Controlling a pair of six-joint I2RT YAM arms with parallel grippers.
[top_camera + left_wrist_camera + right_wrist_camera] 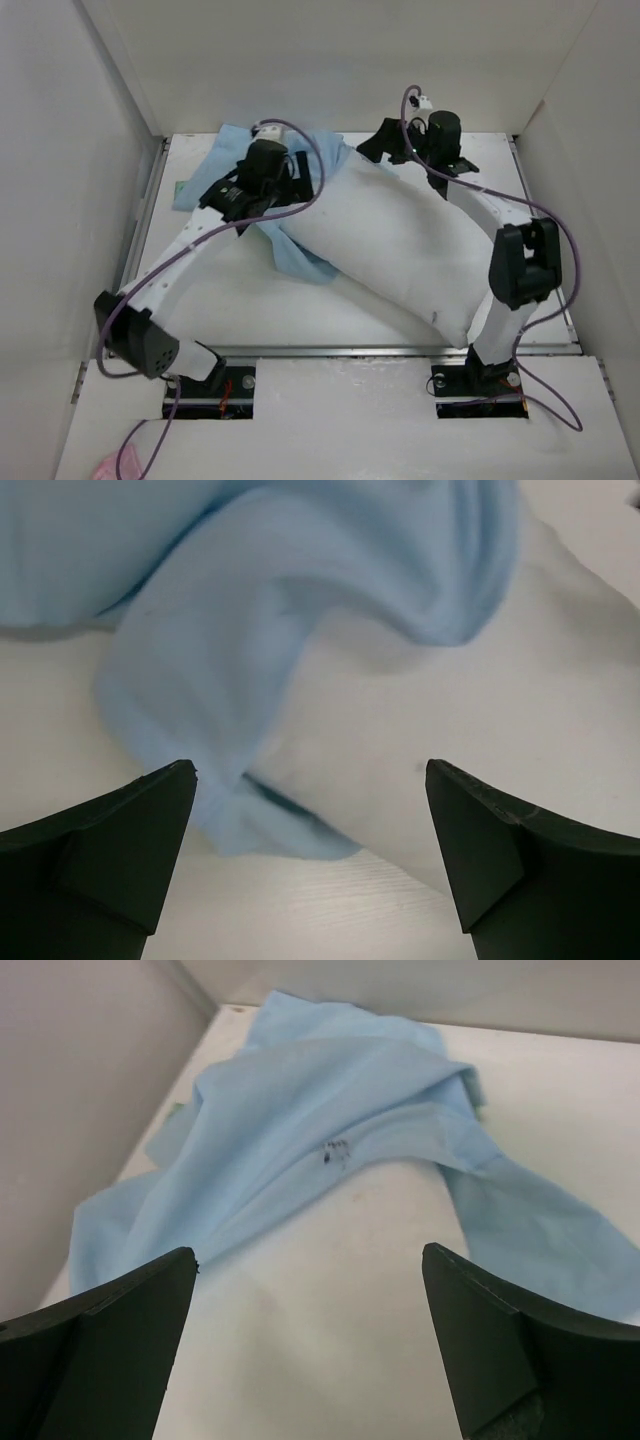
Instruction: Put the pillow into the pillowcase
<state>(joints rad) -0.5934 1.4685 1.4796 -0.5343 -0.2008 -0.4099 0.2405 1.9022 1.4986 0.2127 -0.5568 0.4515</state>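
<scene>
Blue pillowcase (305, 258) seems only started over the far end of the pillow (400, 250) — left gripper (310, 770) and right gripper (310, 1255) both gape empty, so next comes taking hold of its open edge and pulling.

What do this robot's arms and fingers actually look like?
Both are slim: the left arm and right arm have white links and chunky black joints. A purple cable trails along each. Each ends in two matte black, wedge-shaped fingers, with no markings I can see.
</scene>
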